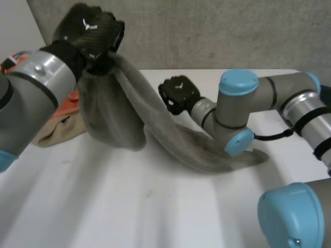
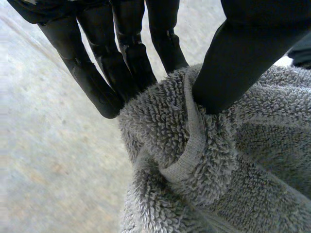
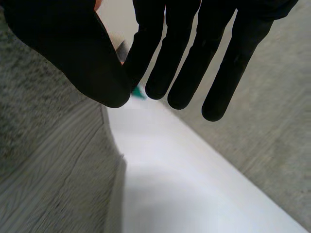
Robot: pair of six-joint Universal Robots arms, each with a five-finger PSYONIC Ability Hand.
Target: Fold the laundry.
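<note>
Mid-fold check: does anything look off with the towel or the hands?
The grey towel is bunched, not flat: the left hand pinches its hem and holds it up, the rest trailing across the table. The right hand is nearly closed beside it, holding nothing.

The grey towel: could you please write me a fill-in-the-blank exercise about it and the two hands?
1. The left hand pinches the grey towel between its fingers and its ____.
2. The right hand has straight fingers and holds ____.
3. The towel hangs from the left hand, and its lower end lies on the ____ table.

Missing words: thumb; nothing; white.
</note>
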